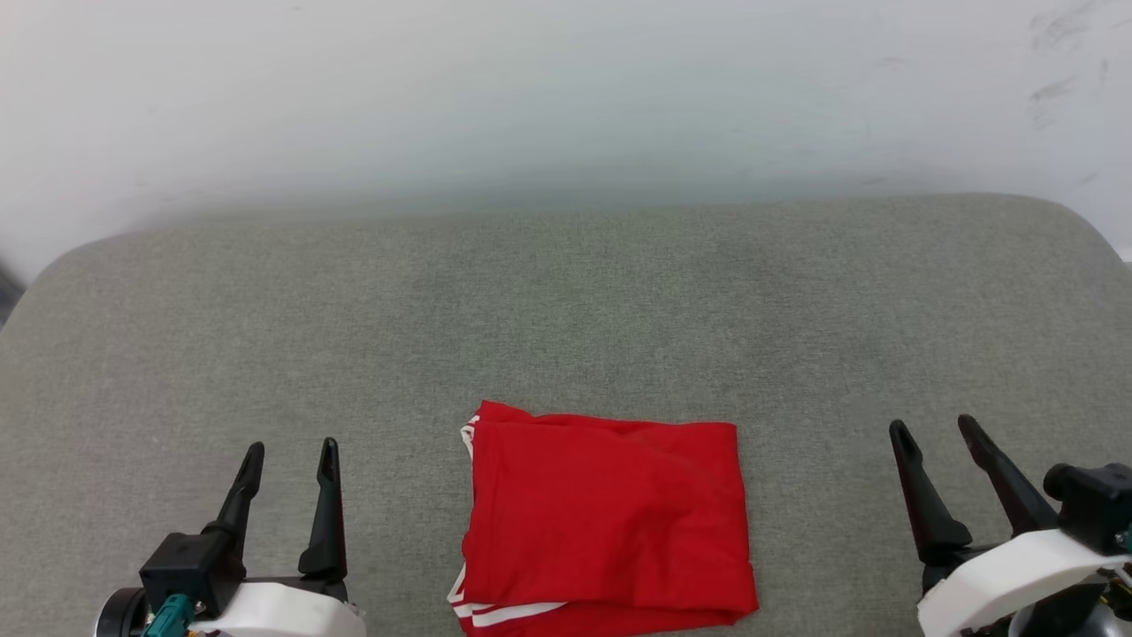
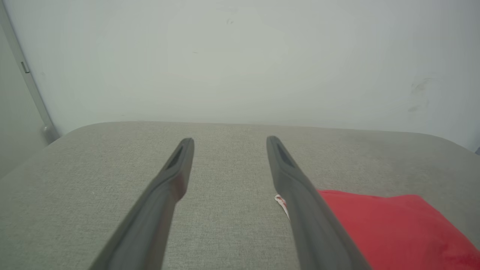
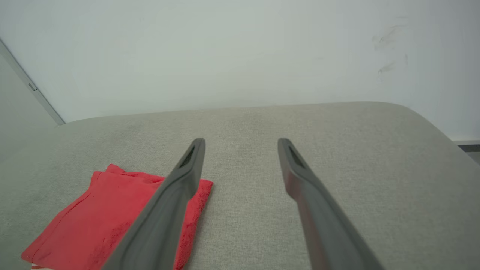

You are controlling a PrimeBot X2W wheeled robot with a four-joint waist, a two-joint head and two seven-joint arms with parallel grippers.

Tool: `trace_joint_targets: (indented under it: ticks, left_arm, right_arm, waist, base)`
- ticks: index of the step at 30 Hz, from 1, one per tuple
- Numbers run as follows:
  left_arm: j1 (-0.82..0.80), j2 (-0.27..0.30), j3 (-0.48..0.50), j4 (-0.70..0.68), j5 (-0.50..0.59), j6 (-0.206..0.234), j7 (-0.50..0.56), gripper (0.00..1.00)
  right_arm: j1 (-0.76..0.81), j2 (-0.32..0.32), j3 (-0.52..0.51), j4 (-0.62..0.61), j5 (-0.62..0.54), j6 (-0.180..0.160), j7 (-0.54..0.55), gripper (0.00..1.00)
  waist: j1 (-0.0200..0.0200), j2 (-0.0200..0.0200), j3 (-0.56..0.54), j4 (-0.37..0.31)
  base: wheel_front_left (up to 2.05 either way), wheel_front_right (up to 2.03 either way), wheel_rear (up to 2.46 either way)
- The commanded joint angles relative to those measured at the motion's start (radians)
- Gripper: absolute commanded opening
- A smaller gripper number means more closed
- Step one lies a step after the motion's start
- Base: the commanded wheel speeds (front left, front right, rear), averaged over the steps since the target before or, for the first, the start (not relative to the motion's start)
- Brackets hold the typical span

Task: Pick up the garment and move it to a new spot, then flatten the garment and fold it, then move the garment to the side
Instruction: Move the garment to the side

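Background: a plain white wall (image 1: pixel 566 88) with a few dark scuff marks (image 1: pixel 1052 88) at its upper right. Against it stands a grey, fabric-covered tabletop (image 1: pixel 566 301) with rounded far corners. The garment (image 1: pixel 610 522) lies on the tabletop at the near edge, roughly central and slightly to the right. It is folded into a compact, nearly rectangular red packet, with the layers stacked fairly evenly and the top face only lightly creased. White striped trim shows along its left edge and at its near-left corner, and the near edge of the packet runs to the bottom of the head view. The left pincer (image 1: pixel 292 445) sits at the near left with its two dark fingers spread apart and pointing toward the wall. Nothing is between them. It is to the left of the garment and not touching it. In the left wrist view the red cloth lies beyond and to the right of the right-hand finger. The right pincer (image 1: pixel 931 424) sits at the near right, likewise open and empty, with its fingers angled slightly leftward. It stands well apart from the garment's right edge. In the right wrist view the left-hand finger crosses in front of the cloth's far-right corner. Both pincers are above bare grey fabric.
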Motion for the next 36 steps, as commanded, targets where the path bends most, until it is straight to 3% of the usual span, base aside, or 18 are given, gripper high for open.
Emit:
trace_joint_targets:
  ticks: [1, 11, 14, 20, 28, 29, 30, 31, 36]
  left_arm:
    - [-0.008, -0.006, 0.008, -0.004, 0.008, 0.001, -0.002, 1.0]
    - [-0.047, -0.042, 0.031, -0.025, 0.031, -0.013, -0.002, 1.0]
    - [-0.066, -0.055, 0.037, -0.027, 0.039, -0.026, -0.002, 1.0]
    - [-0.12, -0.08, 0.059, -0.017, 0.054, -0.062, -0.002, 1.0]
    - [-0.173, -0.107, 0.088, 0.006, 0.082, -0.105, -0.002, 1.0]
    - [-0.177, -0.108, 0.092, 0.009, 0.087, -0.108, -0.002, 1.0]
    - [-0.179, -0.11, 0.095, 0.012, 0.091, -0.113, -0.002, 1.0]
    - [-0.182, -0.111, 0.1, 0.016, 0.092, -0.116, -0.002, 1.0]
    - [-0.185, -0.121, 0.117, 0.037, 0.107, -0.133, -0.002, 1.0]
  right_arm:
    - [0.004, 0.003, -0.019, 0.014, 0.035, 0.0, 0.03, 1.0]
    - [-0.073, -0.11, -0.102, 0.206, 0.323, 0.0, 0.397, 1.0]
    - [-0.099, -0.113, -0.113, 0.262, 0.404, 0.0, 0.504, 1.0]
    - [-0.169, -0.036, -0.114, 0.345, 0.563, 0.0, 0.643, 1.0]
    - [-0.264, 0.014, -0.059, 0.449, 0.757, -0.001, 0.684, 1.0]
    - [-0.267, 0.016, -0.052, 0.469, 0.773, -0.001, 0.69, 0.96]
    - [-0.272, 0.018, -0.044, 0.483, 0.782, -0.001, 0.689, 0.33]
    - [-0.276, 0.019, -0.039, 0.495, 0.795, -0.001, 0.685, 0.0]
    - [-0.286, 0.004, -0.007, 0.504, 0.831, -0.001, 0.676, 0.0]
  waist:
    - [0.0001, 0.0, 0.004, 0.003]
    - [0.0001, 0.0, 0.064, 0.058]
    - [0.0001, 0.0, 0.096, 0.085]
    - [0.0001, 0.0, 0.176, 0.138]
    - [0.0001, 0.0, 0.262, 0.166]
    - [0.0001, 0.0, 0.266, 0.167]
    - [0.0001, 0.0, 0.268, 0.168]
    - [0.0001, 0.0, 0.269, 0.169]
    - [0.0001, 0.0, 0.248, 0.16]
  base:
    - [0.0, 0.0, 0.0]
    - [0.0, 0.0, 0.0]
    - [0.0, 0.0, 0.0]
    - [0.0, 0.0, 0.0]
    - [0.0, 0.0, 0.0]
    - [0.0, 0.0, 0.0]
    - [0.0, 0.0, 0.0]
    - [0.0, 0.0, 0.0]
    - [0.0, 0.0, 0.0]
